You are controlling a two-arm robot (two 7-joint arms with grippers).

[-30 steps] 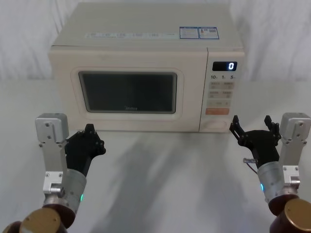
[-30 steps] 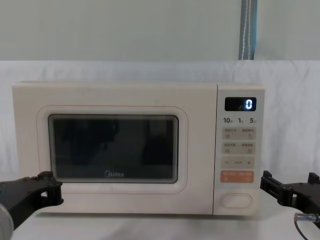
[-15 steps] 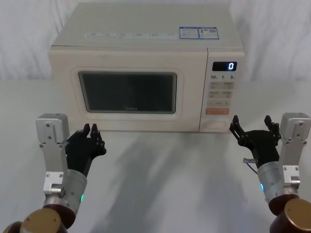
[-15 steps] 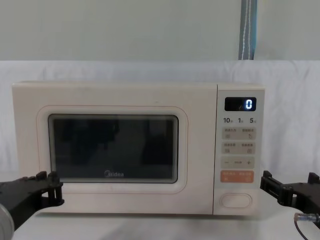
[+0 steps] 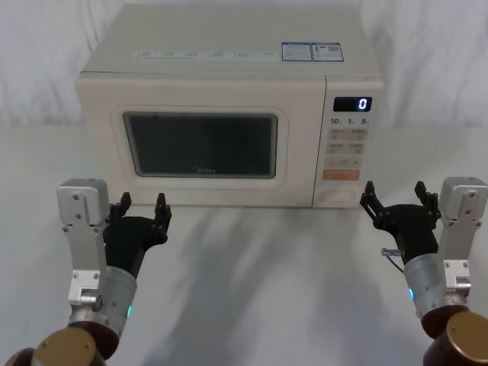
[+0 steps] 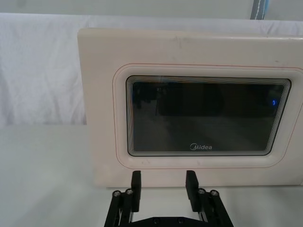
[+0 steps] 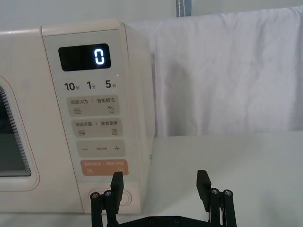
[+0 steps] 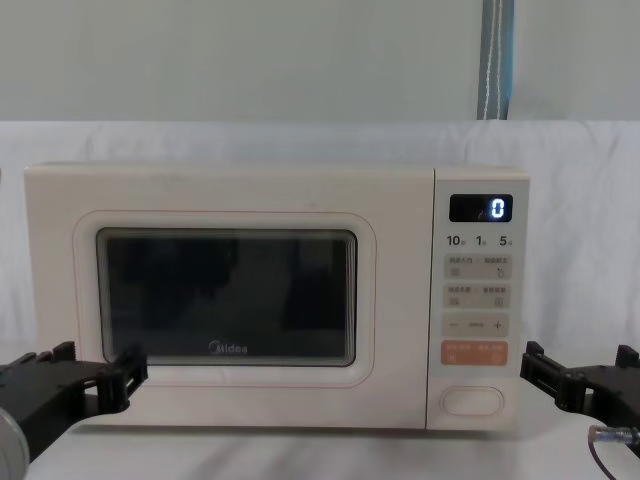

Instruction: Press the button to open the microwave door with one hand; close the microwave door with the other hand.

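Microwave door (image 5: pixel 200 147) shut; left gripper (image 5: pixel 142 206) and right gripper (image 5: pixel 396 192) both spread, near it.

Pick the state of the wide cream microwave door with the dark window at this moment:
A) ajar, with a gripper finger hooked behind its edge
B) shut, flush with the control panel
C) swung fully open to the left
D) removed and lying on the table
B: the wide cream microwave door with the dark window sits flush beside the control panel, with both open grippers, left and right, apart from it.
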